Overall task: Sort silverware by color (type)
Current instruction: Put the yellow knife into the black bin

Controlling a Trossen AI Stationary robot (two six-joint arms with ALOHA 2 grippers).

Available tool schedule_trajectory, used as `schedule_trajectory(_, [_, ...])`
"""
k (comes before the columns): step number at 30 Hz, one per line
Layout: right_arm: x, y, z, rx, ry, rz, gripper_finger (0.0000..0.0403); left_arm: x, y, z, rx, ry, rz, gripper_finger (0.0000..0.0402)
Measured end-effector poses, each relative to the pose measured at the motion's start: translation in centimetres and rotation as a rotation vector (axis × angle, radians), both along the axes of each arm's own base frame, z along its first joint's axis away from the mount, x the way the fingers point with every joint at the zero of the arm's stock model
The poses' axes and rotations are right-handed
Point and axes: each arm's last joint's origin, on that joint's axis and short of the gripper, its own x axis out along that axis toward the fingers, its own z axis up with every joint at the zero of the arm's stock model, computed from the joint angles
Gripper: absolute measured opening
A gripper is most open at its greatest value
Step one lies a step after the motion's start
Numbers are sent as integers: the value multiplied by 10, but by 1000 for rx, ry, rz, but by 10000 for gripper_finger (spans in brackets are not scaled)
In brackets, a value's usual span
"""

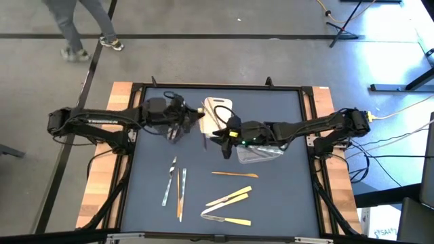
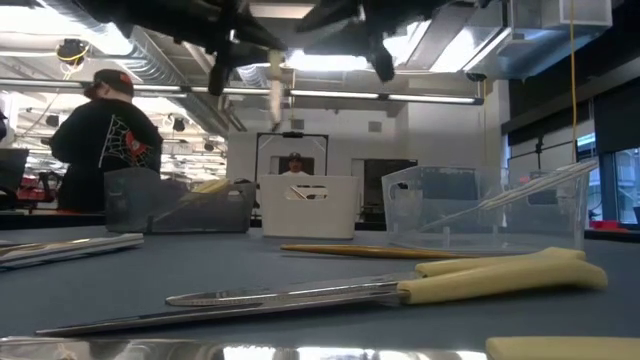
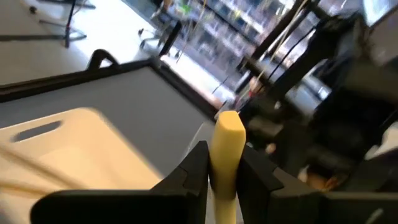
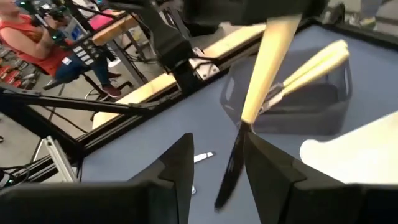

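1. The left gripper (image 3: 224,177) hangs above the back left of the table (image 1: 278,203), its fingers (image 3: 193,168) pinched on the pale yellow handle of a knife (image 4: 264,68)
2. In the right wrist view that knife hangs blade down over the mat, in front of a dark tray (image 4: 311,106) that holds pale yellow utensils (image 4: 314,62)
3. A white tray (image 1: 217,108) sits at the back middle, between the two grippers
4. The right gripper (image 4: 217,168) hovers over the front edge of the white tray; its fingers (image 4: 177,165) stand spread, with the knife's blade beyond their tips and touching neither
5. A clear tray (image 1: 261,154) lies under the right arm
6. The rest of the silverware lies on the front half: silver pieces (image 1: 168,183) at left, one orange-brown piece (image 1: 234,174) in the middle, pale yellow knives (image 1: 229,198) below it
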Motion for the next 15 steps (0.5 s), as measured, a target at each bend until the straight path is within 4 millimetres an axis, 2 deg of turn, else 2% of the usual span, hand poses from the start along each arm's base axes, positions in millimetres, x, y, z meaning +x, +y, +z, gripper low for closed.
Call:
schedule_trajectory(6, [-6, 0, 13, -18, -44, 15, 125, -30, 22, 15, 64, -1, 13, 50])
schedule_trajectory(10, [-6, 0, 10, -19, -22, 16, 125, -51, 37, 24, 122, -2, 47, 50])
schedule_trajectory(15, [-7, -1, 6, -22, 21, 16, 124, -74, 58, 23, 157, 64, 127, 50])
